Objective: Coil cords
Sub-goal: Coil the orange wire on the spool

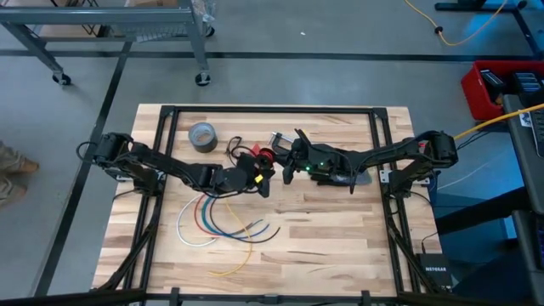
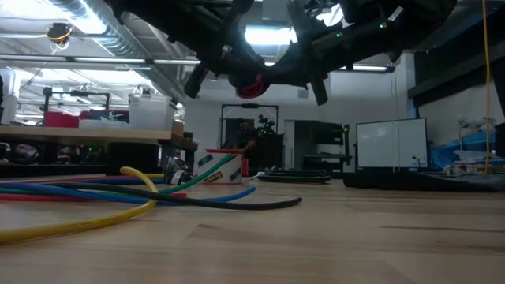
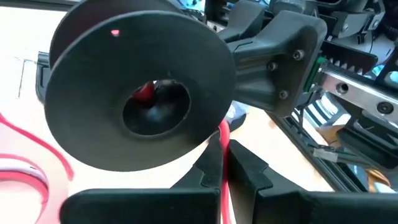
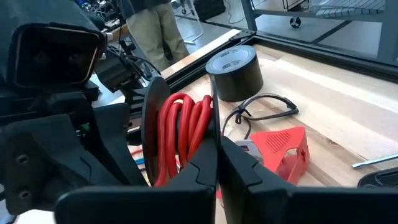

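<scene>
The table point(image 1: 340, 238) carries a tape roll point(image 1: 201, 135), a fan of coloured wires point(image 1: 217, 225) and a red plastic piece point(image 4: 283, 152), all lying apart from the work. Both arms meet over the table's middle, lifted off the wood.

The spool point(image 3: 140, 93) hangs in the air between the two hands, with several turns of red wire point(image 4: 183, 134) already wound on its core. The left hand point(image 3: 225, 165) has its fingers pressed together, and the wire runs down between them, so it seems to pinch the wire just beside the spool's flange. The right hand point(image 4: 217, 165) is also pressed together, right up against the coil from the other side; it looks to be nipping the spool's edge, though the exact contact is hidden.

The spool looks light and rigid, hard plastic with smooth, likely slippery flanges; a hold on the rim or through the hub should be steadier than on the flat face. The wire reads as thin, springy and light: it will likely unwind if tension drops, so it wants gripping close to the spool and keeping taut. Neither looks fragile.
</scene>
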You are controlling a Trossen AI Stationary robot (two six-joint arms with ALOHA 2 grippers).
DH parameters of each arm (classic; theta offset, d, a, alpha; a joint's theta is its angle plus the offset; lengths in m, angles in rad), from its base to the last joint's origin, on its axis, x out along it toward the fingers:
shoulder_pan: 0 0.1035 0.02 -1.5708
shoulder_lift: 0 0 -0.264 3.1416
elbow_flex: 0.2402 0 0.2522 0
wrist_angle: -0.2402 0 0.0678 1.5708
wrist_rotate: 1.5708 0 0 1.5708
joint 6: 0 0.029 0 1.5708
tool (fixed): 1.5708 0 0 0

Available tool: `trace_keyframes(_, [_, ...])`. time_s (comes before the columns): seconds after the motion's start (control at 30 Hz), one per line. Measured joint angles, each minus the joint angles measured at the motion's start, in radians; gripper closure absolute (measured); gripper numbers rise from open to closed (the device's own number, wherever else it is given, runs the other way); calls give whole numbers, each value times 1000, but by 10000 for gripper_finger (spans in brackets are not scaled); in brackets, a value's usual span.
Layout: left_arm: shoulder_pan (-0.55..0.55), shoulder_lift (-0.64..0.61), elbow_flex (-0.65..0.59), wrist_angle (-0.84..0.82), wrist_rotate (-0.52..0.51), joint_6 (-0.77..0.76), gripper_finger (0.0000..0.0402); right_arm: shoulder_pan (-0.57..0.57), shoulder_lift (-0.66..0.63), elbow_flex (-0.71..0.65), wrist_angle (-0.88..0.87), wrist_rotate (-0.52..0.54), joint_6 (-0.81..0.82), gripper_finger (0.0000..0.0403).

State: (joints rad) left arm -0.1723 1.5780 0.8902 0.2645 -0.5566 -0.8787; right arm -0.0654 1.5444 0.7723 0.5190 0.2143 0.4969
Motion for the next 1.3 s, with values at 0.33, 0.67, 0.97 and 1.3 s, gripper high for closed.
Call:
trace_keyframes(0.33, [-41,-2,0,-19,-62,118,401,-1,-13,0,-3,-92,-2,398])
trace_keyframes(0.67, [-45,-5,0,6,-66,363,390,-17,-17,0,13,-167,-3,398])
trace_keyframes(0.97, [-45,-5,0,10,-34,505,387,-23,-17,0,15,-224,-4,398])
trace_keyframes(1.3, [-45,-5,-1,10,-23,501,387,-23,-17,0,17,-233,-4,397])
